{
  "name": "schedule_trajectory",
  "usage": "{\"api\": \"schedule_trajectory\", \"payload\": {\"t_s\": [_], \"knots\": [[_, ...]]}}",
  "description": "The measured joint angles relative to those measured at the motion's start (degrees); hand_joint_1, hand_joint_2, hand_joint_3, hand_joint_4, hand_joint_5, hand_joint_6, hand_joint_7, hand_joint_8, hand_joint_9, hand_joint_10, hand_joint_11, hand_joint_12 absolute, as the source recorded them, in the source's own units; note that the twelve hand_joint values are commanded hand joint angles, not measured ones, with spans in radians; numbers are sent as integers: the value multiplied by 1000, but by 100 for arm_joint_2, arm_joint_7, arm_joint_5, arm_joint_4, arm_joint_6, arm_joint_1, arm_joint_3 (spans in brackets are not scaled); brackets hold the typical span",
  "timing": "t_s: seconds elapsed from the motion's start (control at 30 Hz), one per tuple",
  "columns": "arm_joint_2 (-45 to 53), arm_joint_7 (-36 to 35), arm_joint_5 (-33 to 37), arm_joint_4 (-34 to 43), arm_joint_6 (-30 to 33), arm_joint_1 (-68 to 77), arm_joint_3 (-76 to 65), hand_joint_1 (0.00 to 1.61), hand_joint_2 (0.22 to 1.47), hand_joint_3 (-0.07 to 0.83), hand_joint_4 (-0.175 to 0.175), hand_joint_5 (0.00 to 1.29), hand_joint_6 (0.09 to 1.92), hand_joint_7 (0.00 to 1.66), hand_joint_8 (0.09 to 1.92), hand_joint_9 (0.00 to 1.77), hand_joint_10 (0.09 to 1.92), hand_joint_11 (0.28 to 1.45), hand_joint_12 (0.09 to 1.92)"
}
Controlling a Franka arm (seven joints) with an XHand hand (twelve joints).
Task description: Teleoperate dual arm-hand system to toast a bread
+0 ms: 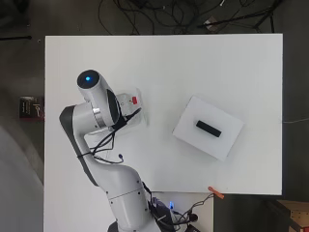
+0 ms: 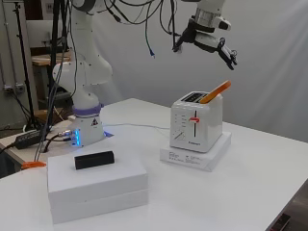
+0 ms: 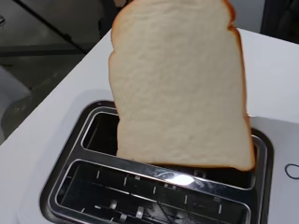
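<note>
The white surface (image 2: 269, 178) carries two white slabs, well apart. One flat slab (image 2: 211, 156) sits under the toaster (image 2: 196, 122). Nearer the side camera lies a thicker stack of two white boxes (image 2: 98, 192), with a small black block (image 2: 94, 160) lying on top. The arm's base (image 2: 86, 127) stands at the surface's edge, with a white cable (image 2: 139, 126) trailing from there toward the toaster.

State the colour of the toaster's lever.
Red, on the white toaster; lever clearest in the side view.
</note>
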Motion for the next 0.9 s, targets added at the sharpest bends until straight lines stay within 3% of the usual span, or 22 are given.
{"api": "schedule_trajectory", "payload": {"t_s": [0.17, 0.27, 0.3, 0.37, 0.47, 0.63, 0.9], "knots": [[1711, 450, -960, 1657, -814, 1793, -727, 1, 946, -12, 127, 482, 87, 464, 87, 617, 87, 541, 87], [2166, 984, -1628, 2082, -1183, 2290, -1156, 0, 931, -7, 130, 472, 87, 485, 87, 642, 87, 559, 87], [2273, 1182, -1863, 2127, -1304, 2411, -1305, 0, 964, 0, 125, 478, 87, 548, 87, 757, 87, 644, 87], [2336, 1361, -2037, 2133, -1416, 2491, -1443, 0, 1009, 2, 119, 488, 87, 641, 87, 918, 87, 756, 87], [2267, 1609, -1993, 1903, -1237, 2508, -1542, 0, 1010, -5, 117, 490, 87, 678, 87, 977, 87, 787, 87], [2189, 2015, -1954, 1698, -1108, 2536, -1670, 0, 1011, -3, 131, 512, 87, 701, 87, 961, 87, 740, 87], [1214, 1413, -2039, 591, -543, 2631, -1761, 0, 955, -18, 137, 517, 87, 667, 87, 814, 87, 610, 87]]}}
